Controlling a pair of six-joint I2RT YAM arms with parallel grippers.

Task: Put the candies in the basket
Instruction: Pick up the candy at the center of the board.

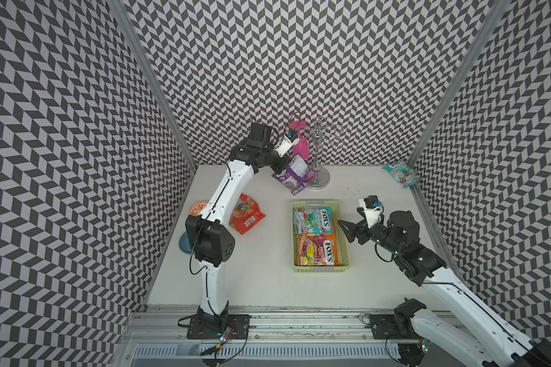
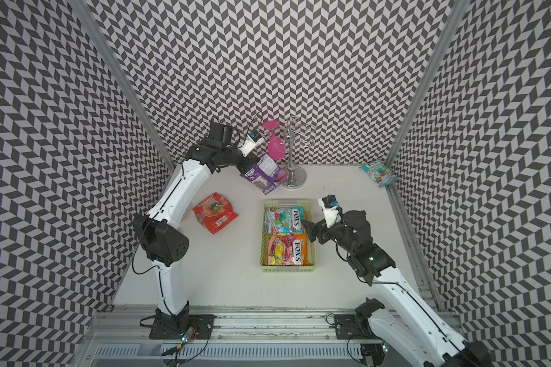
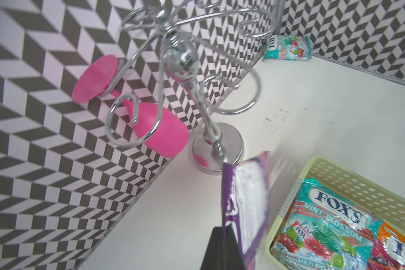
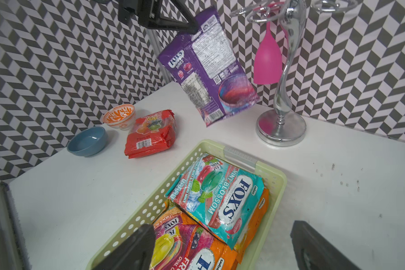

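My left gripper is shut on the top corner of a purple candy bag, which hangs in the air at the back of the table beside the chrome stand. The pale green basket sits mid-table and holds a teal bag and an orange bag. My right gripper hovers open over the basket's right edge, with nothing between its fingers. A red bag lies on the table left of the basket. Another teal bag leans in the back right corner.
A chrome stand with a pink glass hanging on it stands at the back, close to the held bag. An orange-patterned bowl and a blue bowl sit at the left, partly behind my left arm in both top views.
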